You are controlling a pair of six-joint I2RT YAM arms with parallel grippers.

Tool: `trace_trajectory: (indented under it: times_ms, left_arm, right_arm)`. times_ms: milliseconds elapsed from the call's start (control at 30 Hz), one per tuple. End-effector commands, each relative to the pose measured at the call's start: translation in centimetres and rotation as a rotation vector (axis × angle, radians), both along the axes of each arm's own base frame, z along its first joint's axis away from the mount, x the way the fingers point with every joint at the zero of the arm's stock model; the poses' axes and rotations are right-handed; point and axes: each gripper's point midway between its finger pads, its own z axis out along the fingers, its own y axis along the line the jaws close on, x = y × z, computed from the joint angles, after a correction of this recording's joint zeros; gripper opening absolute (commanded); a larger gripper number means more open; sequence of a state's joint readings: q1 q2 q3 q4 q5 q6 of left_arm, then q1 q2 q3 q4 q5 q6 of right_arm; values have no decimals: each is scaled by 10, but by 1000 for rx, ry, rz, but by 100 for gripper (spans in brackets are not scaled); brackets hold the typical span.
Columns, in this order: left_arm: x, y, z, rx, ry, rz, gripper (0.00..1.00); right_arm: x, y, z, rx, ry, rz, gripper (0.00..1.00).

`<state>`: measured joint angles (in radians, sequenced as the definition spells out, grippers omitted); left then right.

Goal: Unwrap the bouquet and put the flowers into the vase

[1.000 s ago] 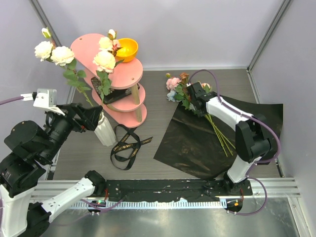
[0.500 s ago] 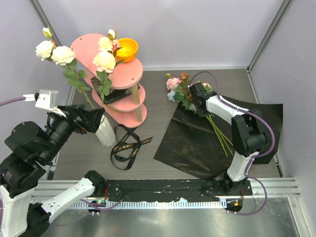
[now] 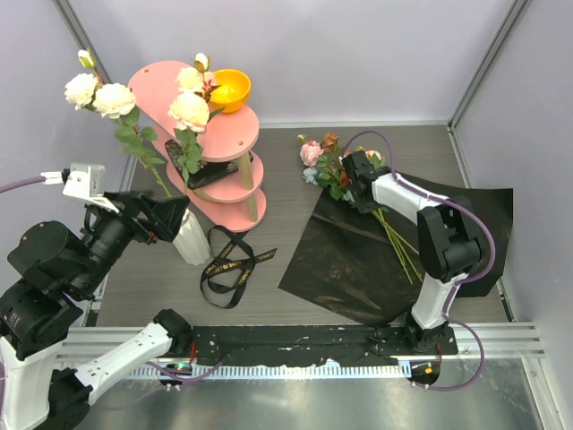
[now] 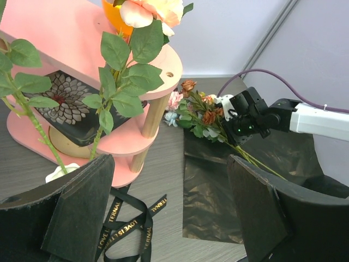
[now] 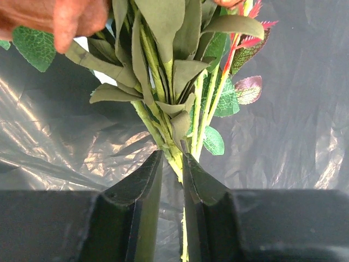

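The bouquet lies undone: its black wrapping sheet (image 3: pixel 358 260) is spread flat at the right, and a bunch of flowers (image 3: pixel 322 161) rests on the sheet's far corner, blooms toward the back. My right gripper (image 3: pixel 354 184) is closing around their green stems (image 5: pixel 163 82) just below the leaves, fingertips (image 5: pixel 155 164) either side. The white vase (image 3: pixel 190 237) stands at the left holding cream roses (image 3: pixel 98 94). My left gripper (image 3: pixel 170 215) hovers at its rim, open. In the left wrist view the vase rim (image 4: pixel 60 173) shows just outside the left finger.
A pink tiered stand (image 3: pixel 224 134) with an orange bowl (image 3: pixel 230 90) sits at the back left, close behind the vase. The black ribbon (image 3: pixel 228 264) lies loose on the table between vase and sheet. Grey walls close in both sides.
The right jaws have narrowed around the stems, and the blooms have shifted slightly toward the back left. The left arm and vase have not moved.
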<state>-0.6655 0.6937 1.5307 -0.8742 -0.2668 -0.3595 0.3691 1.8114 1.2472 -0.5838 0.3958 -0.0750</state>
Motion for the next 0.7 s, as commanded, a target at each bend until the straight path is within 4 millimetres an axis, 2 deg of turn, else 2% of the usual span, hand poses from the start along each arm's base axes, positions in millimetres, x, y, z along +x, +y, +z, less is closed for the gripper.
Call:
trace_trajectory:
  times_ms: [0,167,567,633,667]
  left_arm:
    - [-3,-1,2,-5,-9,-16,89]
    - [-2,-3,0,-4,-5,-20,88]
    - [-2,-5,0,-8,-2,-31,88]
    - [-2,-5,0,-9,-3,-32,89]
    - [-3,-5,1,-12,-5,-31,88]
  right_arm:
    - [9,7,-2,23,-20,14,28]
    - [6,15,-7,66,1,37,27]
    - [5,20,-17,36,24,63,26]
    - [8,18,-13,13,0,56,23]
    - [7,24,-9,5,-14,75,22]
